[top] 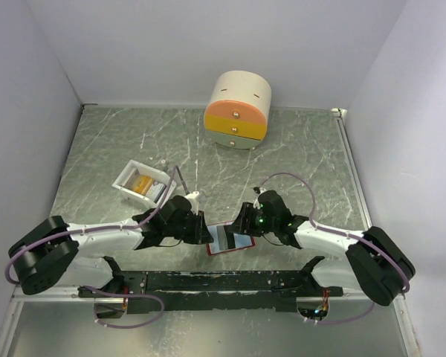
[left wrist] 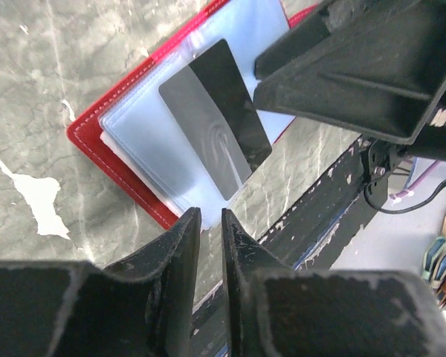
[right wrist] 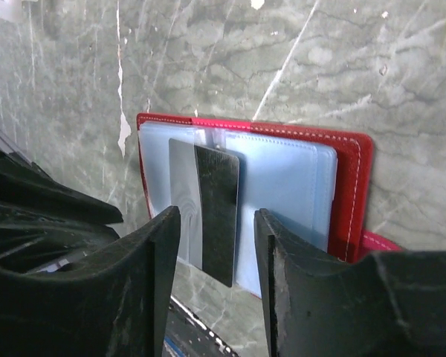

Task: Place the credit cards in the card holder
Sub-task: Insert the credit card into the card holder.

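Tabletop (top: 305,149): grey-green marbled sheet, white walls (top: 208,37) around. Card holder (top: 241,242) open at near edge, dark credit card (left wrist: 215,119) partly sleeved. Left hand (left wrist: 211,223) slightly apart; right hand (right wrist: 215,219) apart.

Free room and obstacles. The card holder (top: 230,239) lies at the near edge of the table (top: 305,156), closely flanked by the left gripper (top: 205,229) and the right gripper (top: 243,222). The only opening between them is a narrow lane above the holder. On the near side, the black rail (top: 223,281) bars a low approach. The white tray (top: 128,172) stands near the left arm, on its far side. The round drawer box (top: 238,110) occupies the far edge, well apart. Bare table extends between the box and the grippers and along the right. Walls (top: 22,111) close three sides.
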`<state>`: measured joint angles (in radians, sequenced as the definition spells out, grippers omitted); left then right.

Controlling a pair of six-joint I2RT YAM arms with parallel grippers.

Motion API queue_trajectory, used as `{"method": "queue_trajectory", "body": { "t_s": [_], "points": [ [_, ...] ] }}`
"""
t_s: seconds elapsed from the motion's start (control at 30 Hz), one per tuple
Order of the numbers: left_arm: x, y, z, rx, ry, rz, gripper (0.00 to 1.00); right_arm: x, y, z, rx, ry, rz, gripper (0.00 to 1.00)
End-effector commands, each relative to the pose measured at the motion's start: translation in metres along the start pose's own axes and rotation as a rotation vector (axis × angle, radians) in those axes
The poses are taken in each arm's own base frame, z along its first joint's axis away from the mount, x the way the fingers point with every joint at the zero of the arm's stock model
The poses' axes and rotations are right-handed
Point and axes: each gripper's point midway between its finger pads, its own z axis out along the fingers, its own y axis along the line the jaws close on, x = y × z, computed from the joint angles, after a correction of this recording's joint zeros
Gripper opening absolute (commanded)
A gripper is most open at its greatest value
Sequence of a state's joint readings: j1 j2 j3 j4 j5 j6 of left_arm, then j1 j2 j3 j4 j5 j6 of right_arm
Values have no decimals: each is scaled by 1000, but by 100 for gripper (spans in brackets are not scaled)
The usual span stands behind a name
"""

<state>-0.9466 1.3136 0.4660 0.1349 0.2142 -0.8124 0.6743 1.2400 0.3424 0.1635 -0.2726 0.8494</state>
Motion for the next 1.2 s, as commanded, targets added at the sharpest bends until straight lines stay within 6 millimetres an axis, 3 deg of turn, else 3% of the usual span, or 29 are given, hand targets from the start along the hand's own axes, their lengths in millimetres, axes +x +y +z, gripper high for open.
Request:
{"method": "queue_trajectory", "body": {
  "t_s": [0.0, 0.27, 0.47, 0.83, 1.17],
  "points": [
    [-4, 13, -6, -71, -54, -1, 27, 4, -6, -9, 46, 17, -6, 47],
    [8, 27, 4, -90, -29, -14, 7, 13, 0, -6, -3, 35, 23, 51],
    [13, 37, 10, -115, -19, -14, 7, 17, 9, 2, -30, 53, 13, 47],
    [3, 31, 11, -118, -35, 8, 7, 18, 26, 6, -99, 53, 0, 29],
    [1, 27, 17, -114, -16, 21, 7, 20, 24, 16, -66, 78, -31, 29]
  ]
}}
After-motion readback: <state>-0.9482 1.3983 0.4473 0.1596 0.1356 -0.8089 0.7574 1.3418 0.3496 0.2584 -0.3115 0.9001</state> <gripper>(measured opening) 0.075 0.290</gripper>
